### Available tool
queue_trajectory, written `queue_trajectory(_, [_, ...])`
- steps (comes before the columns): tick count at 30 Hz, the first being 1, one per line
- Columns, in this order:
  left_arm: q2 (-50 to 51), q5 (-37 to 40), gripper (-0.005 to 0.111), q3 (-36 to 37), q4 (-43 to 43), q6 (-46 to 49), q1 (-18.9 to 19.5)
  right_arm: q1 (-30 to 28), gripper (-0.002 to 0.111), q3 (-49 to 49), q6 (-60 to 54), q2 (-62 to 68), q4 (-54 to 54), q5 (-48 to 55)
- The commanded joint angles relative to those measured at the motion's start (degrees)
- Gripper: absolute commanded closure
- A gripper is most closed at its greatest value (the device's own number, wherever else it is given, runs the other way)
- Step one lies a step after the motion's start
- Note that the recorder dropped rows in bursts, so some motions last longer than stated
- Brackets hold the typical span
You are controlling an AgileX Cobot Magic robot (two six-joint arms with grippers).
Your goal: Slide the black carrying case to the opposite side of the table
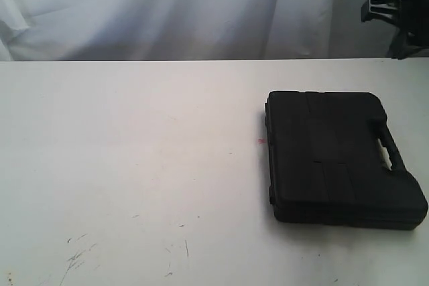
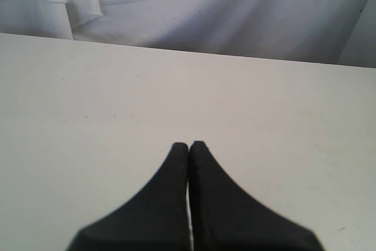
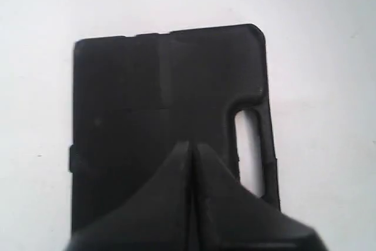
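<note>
White cloth (image 1: 167, 5) is hung behind the table (image 1: 134, 165), whose top is marked by faint dark scuffs (image 1: 77, 256) at the near left, and the left gripper (image 2: 188, 145) is held over its bare surface with fingers pressed together. A tiny red spot (image 1: 261, 141) is seen just left of the black carrying case (image 1: 342, 155), a flat moulded rectangle with rounded corners and a cut-out handle (image 1: 389, 149) on its right edge, laid on the table's right half. The right gripper (image 3: 192, 145) is held over it, fingers pressed together on nothing.
</note>
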Motion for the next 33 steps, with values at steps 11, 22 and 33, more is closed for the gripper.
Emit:
queue_trajectory(11, [-0.26, -0.61, 0.107, 0.26, -0.16, 0.03, 0.04, 5.80, 0.108, 28.22, -2.39, -39.82, 6.93, -15.83])
queue_trajectory(22, [-0.26, -0.61, 0.107, 0.26, -0.16, 0.03, 0.04, 5.80, 0.108, 28.22, -2.39, -52.40, 6.34, -13.06])
queue_trajectory(33, [-0.26, -0.61, 0.107, 0.26, -0.16, 0.03, 0.04, 0.04, 0.108, 32.17, -2.77, -66.58, 4.03, -13.29])
